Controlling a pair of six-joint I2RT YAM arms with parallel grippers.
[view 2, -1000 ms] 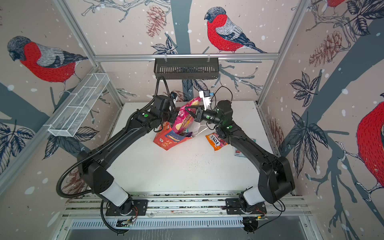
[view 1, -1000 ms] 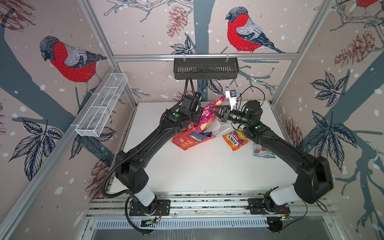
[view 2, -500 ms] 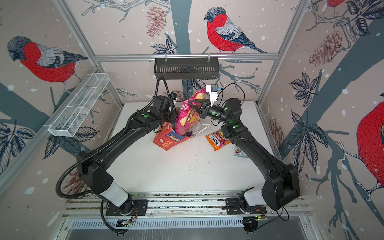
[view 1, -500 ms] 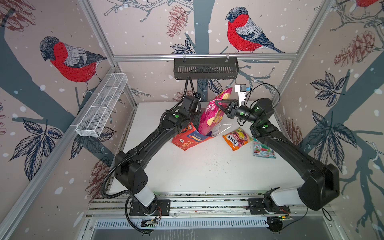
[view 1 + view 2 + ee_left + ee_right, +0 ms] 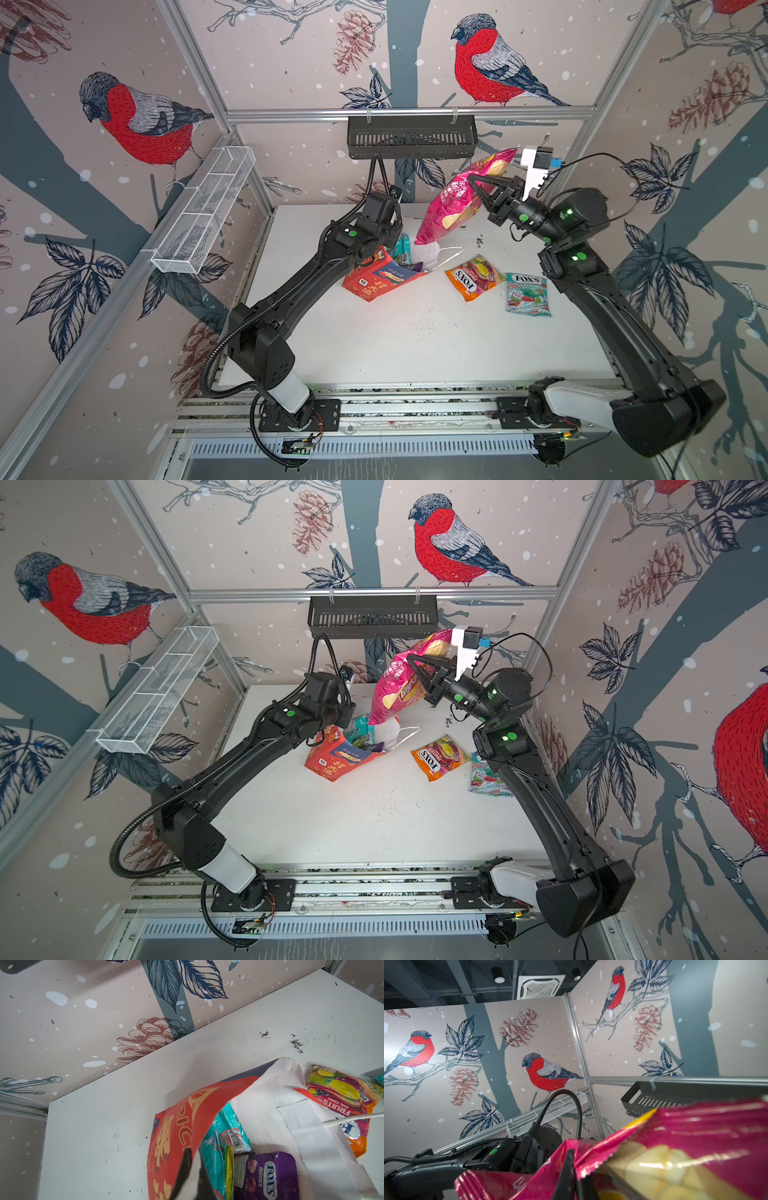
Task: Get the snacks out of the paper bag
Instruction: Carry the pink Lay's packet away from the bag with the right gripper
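The red paper bag leans near the back middle of the table, its mouth open. My left gripper is shut on the bag's red rim. Inside lie a purple FOX'S pack, a teal pack and a thin green-yellow pack. My right gripper is shut on the upper edge of the pink chip bag. That bag hangs in the air above the paper bag's mouth. An orange FOX'S pack and a teal FOX'S pack lie flat right of the paper bag.
A black slotted basket hangs on the back rail just behind the raised chip bag. A white wire basket is fixed to the left wall. The paper bag's white cord handle trails toward the orange pack. The white table runs forward to the front rail.
My right gripper has risen and moved right, drawing the pink chip bag up out of the paper bag. The left gripper has kept its hold on the rim.
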